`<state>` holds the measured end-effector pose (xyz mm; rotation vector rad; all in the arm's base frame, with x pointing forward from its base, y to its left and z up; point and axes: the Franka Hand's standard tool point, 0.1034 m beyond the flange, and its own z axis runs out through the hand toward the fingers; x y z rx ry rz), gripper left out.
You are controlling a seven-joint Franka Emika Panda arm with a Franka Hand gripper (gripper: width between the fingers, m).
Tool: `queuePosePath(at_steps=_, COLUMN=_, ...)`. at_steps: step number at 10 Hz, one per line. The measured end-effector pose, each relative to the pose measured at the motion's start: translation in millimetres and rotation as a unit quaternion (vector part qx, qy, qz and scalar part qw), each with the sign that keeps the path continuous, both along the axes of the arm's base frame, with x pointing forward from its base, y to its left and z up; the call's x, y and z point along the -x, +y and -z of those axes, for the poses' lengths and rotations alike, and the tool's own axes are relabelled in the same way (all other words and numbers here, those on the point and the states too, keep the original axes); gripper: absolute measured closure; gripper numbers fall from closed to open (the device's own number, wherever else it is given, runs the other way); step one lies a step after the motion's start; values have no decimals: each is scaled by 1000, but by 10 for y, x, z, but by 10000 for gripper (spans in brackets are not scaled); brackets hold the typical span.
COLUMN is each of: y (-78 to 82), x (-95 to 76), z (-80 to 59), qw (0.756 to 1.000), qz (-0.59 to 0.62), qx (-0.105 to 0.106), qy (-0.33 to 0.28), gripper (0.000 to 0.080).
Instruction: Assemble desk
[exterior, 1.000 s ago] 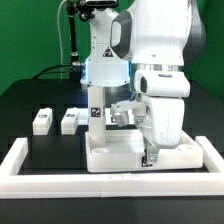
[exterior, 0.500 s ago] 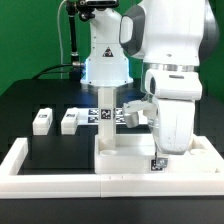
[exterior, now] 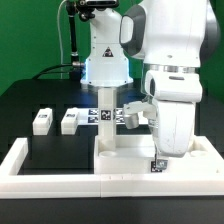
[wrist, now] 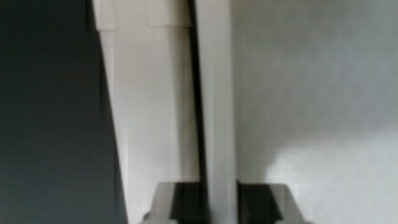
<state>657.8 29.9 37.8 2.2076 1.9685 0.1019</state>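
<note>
Judging this under halfway: your hand (wrist: pixel 205 200) is pressed together, apparently pinching the desk top (exterior: pixel 128 160) rim inside the border. Upright leg (exterior: pixel 108 112) looks fitted; loose leg (exterior: pixel 42 121) and second loose leg (exterior: pixel 70 121) wait on the worktop (exterior: pixel 28 105).

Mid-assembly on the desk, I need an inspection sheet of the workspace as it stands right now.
Surface: black table, edged by white border bars.
Job's things: desk top lies just inside the front bar, below the arm. A white upright piece, probably a leg, stands at its end on the exterior view's left. A loose leg and a second leg sit side by side further to that left.
Clutter: nothing seen.
End effector: shut, with a white edge running between its dark fingertips. That is the desk top's front rim.
Cables: dark cable hangs beside the robot base.
Surroundings: green backdrop.
</note>
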Motion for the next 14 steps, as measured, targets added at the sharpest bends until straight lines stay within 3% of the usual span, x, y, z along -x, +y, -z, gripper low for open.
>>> queuePosePath(at_steps=9, y=-8, x=-10, z=67, qw=1000, qz=-7, qx=4, qy=-2, gripper=732)
queuePosePath(at_steps=10, y=-8, x=-9, z=68, qw=1000, qz=-7, qx=4, qy=-2, gripper=546)
queuePosePath(at_steps=11, y=-11, x=-9, z=68, qw=1000, qz=-7, qx=4, qy=-2, gripper=412)
queuePosePath(at_steps=12, y=-15, x=-9, z=68, qw=1000, qz=-7, qx=4, qy=-2, gripper=412)
queuePosePath(at_steps=13, y=-17, x=-9, z=68, qw=1000, qz=-7, qx=4, qy=-2, gripper=235)
queuePosePath(at_steps=14, y=-19, x=-9, z=68, qw=1000, qz=-7, qx=4, qy=-2, gripper=175)
